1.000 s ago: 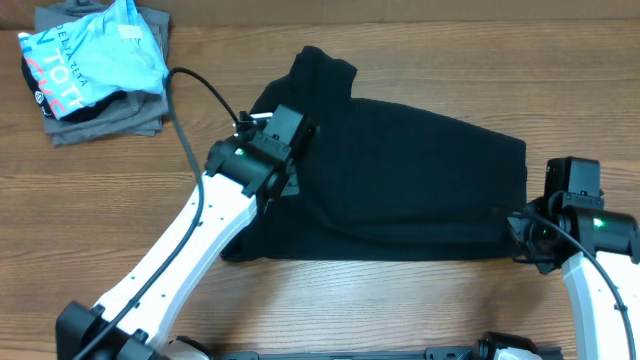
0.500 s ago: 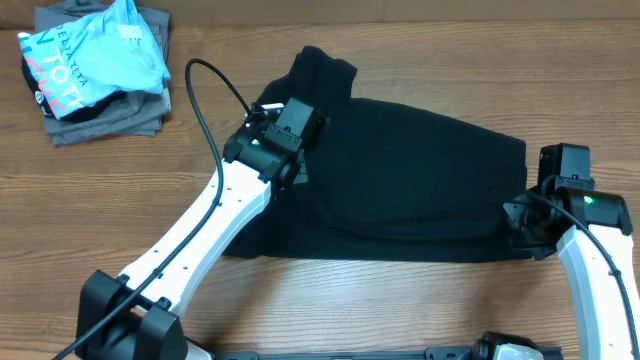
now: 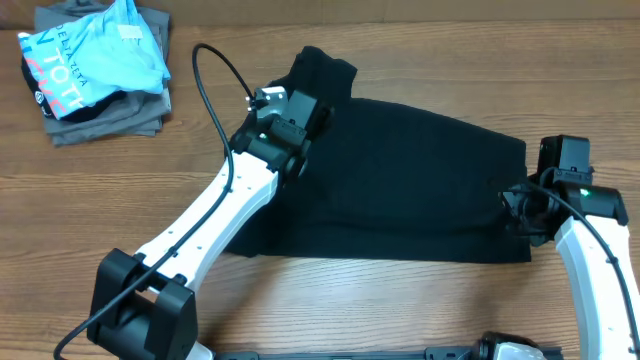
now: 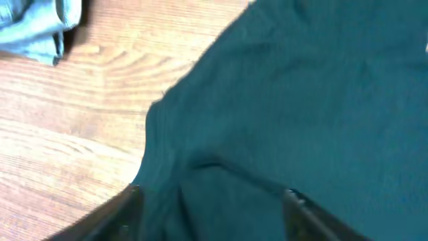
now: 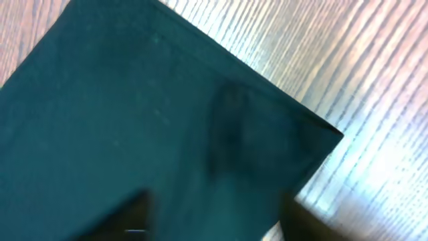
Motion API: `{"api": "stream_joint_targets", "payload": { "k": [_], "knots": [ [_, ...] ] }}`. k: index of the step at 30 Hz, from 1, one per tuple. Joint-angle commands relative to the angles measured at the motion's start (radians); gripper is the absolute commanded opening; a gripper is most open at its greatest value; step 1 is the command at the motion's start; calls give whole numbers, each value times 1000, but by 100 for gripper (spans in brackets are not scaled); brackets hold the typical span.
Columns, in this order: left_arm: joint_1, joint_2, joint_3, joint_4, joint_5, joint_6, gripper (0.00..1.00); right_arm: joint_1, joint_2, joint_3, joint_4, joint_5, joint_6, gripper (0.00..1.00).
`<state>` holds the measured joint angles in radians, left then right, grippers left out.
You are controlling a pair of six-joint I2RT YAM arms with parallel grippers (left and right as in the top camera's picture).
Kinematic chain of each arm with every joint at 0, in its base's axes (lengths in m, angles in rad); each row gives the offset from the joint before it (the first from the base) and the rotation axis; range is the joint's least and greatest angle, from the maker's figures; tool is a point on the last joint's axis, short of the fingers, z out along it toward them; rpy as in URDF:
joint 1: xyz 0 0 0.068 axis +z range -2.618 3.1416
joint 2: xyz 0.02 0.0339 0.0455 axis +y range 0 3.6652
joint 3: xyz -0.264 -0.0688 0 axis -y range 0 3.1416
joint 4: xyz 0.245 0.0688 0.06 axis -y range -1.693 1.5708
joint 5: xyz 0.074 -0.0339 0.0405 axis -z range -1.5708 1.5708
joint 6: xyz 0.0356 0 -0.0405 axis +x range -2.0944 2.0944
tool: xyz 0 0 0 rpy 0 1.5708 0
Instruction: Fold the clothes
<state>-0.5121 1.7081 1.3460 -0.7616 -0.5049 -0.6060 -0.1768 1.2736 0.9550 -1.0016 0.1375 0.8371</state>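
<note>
Well, we saw the wooden bench [image 3: 400, 310] carrying the black T-shirt [image 3: 400, 190], partly folded mid-bench. At the far-left corner, a light blue shirt [image 3: 95, 55] lay on grey garments [image 3: 110, 125]. The left claw [image 3: 297, 118] hung open over the shirt's left edge. The right claw [image 3: 525, 205] was open over its right hem corner.

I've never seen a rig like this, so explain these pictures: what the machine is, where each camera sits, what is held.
Two white robot arms work at a wooden table. The wide picture looks down from above; each close-up comes from a wrist camera. A plain black short-sleeved T-shirt lies partly folded. A pile of folded grey garments, light blue lettered shirt on top, sits aside. The left arm's fingers hang over the shirt's left end, the right arm's fingers over a corner; both pairs stand apart, seemingly holding nothing.
</note>
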Motion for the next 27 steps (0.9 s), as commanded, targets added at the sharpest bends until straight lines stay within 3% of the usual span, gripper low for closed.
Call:
{"api": "stream_joint_targets", "payload": {
  "k": [1, 4, 9, 12, 15, 17, 18, 21, 27],
  "knots": [
    [19, 18, -3, 23, -39, 14, 75, -5, 13, 0, 22, 6, 0, 85],
    [22, 15, 3, 23, -43, 97, 93, -5, 12, 2, 36, 4, -27, 89],
    [22, -9, 70, -150, -28, 134, 100, -8, 11, 37, 23, -79, -114, 100],
    [22, -26, 113, -296, 71, 130, 99, -8, 11, 49, 22, -181, -190, 100],
    [22, -29, 114, -401, 237, 130, 69, -7, 13, 48, 10, -239, -238, 100],
    [22, -27, 84, -433, 357, 131, 61, -8, 13, 47, -10, -254, -244, 100],
    [22, -27, 49, -433, 410, 131, 52, -8, 13, 46, -27, -254, -244, 99],
    [22, -26, -25, -389, 447, 130, 38, -8, 13, 46, -48, -255, -244, 96],
    [43, -25, -116, -316, 381, 132, 38, -8, 13, 23, -47, -254, -251, 95]
  ]
}}
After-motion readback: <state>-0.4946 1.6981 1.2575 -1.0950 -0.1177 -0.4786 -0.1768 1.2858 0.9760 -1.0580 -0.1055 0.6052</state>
